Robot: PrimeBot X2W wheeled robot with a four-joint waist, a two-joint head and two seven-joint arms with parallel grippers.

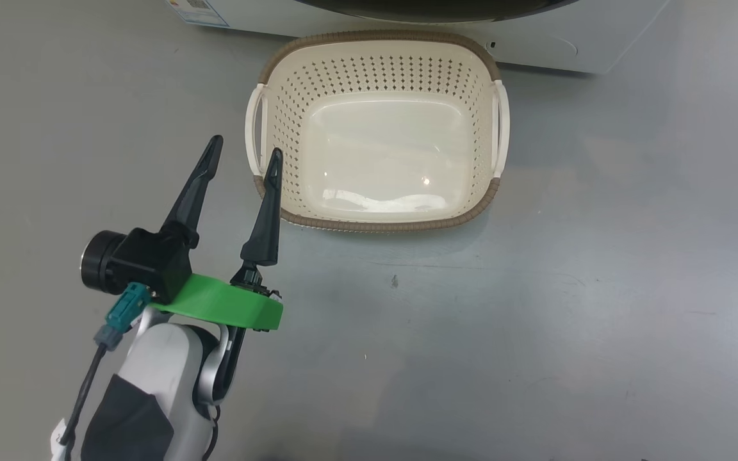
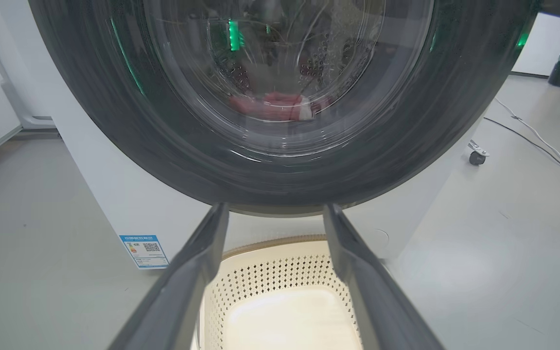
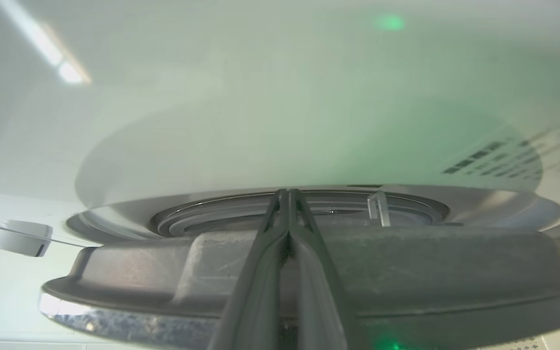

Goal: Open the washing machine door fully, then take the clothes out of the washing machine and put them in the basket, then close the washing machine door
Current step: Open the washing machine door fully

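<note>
On the grey floor in front of a white washing machine, a small cream basket sits empty, its far rim just beside the foot of the machine.

The machine's round door, a wide glossy black ring around clear glass, looks only slightly ajar. Red clothes with a touch of white lie at the bottom of the drum, seen through the glass. A blue label is stuck low on the machine's front.

The step in hand appears to be the first one, opening the door. The right gripper has its two dark fingers pressed together and holds nothing. They lie across the door's grey inner side, with the tips reaching into the gap toward the drum's grey seal. Whether they touch the door cannot be told. The next move likely calls for drawing that edge outward in a wide arc until the door stands fully open, without letting the thin fingers slip off.

The left gripper is empty, with its fingers spread wide. Its pale forearm rises from the lower left. The fingers point toward the machine at the basket's left handle, aimed at the lower part of the door.
</note>
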